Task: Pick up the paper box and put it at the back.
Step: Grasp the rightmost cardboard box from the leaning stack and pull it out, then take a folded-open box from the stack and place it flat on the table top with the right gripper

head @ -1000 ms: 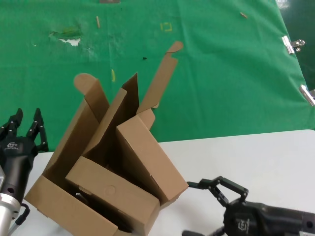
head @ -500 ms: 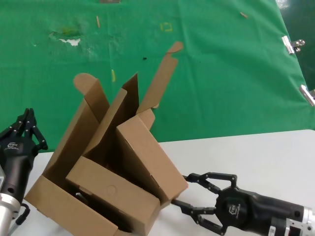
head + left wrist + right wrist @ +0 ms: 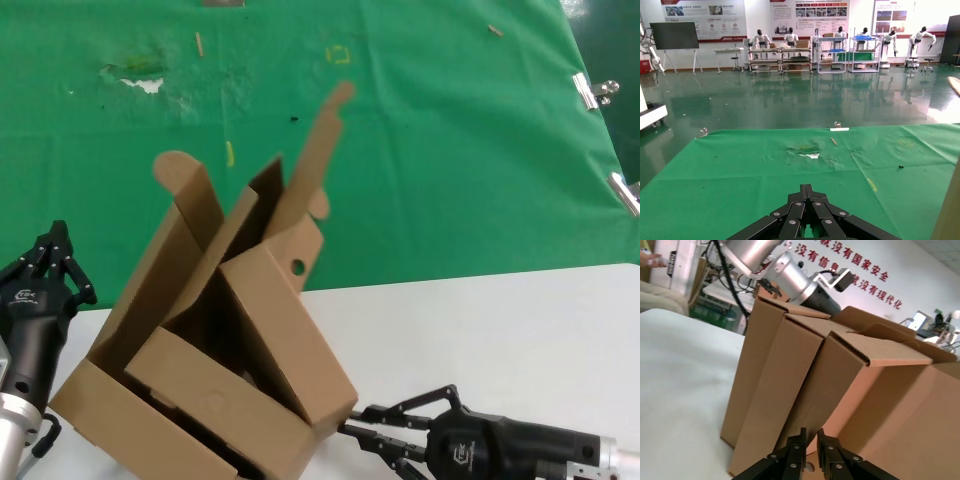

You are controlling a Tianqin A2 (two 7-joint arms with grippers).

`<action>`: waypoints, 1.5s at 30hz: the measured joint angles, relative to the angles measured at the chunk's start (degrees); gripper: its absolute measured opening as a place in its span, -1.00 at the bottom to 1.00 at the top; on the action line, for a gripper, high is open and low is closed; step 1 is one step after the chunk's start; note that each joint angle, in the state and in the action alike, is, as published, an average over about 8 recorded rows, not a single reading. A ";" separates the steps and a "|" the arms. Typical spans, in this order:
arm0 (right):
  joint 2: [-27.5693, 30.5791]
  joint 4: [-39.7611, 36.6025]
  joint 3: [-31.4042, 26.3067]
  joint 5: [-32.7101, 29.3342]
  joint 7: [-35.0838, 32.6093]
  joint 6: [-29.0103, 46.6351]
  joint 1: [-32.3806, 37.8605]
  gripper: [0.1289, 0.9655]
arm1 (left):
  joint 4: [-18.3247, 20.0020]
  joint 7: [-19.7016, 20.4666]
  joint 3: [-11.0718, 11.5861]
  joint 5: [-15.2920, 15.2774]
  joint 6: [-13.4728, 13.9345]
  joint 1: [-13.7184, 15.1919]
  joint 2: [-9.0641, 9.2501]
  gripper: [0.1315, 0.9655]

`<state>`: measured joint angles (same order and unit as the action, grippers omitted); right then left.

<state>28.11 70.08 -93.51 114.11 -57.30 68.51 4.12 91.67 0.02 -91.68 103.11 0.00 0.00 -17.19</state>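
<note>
Since half a second ago the right pincer (image 3: 372, 441) has narrowed and pressed to the lower corner of the paper box (image 3: 285, 340), which has tipped away from it, its tall flap leaning further over the green cloth (image 3: 450, 150). In the head view the box stands nested among other cardboard boxes (image 3: 140, 400) on the white counter (image 3: 500, 330), just ahead of the pincer. The left pincer (image 3: 55, 262) hangs beside the boxes, tips together, holding nothing.

Left wrist view: its fingers (image 3: 805, 197) meet over the cloth.

Right wrist view: fingertips (image 3: 799, 440) nearly closed against cardboard, still closing.
</note>
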 joint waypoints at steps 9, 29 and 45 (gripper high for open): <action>0.25 -1.05 -0.22 0.22 -0.28 0.36 -0.03 -0.92 | 0.00 0.00 0.00 0.00 0.00 0.00 0.00 -0.98; 2.31 9.93 8.00 4.92 7.88 -4.73 -5.92 -0.98 | 0.00 0.00 0.00 0.00 0.00 0.00 0.00 -0.98; 5.63 38.78 18.83 -3.49 24.76 -26.08 -20.08 -0.98 | 0.00 0.00 0.00 0.00 0.00 0.00 0.00 -0.98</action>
<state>33.74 108.87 -74.68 110.62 -32.54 42.43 -15.97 91.67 0.02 -91.68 103.11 0.00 0.00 -17.19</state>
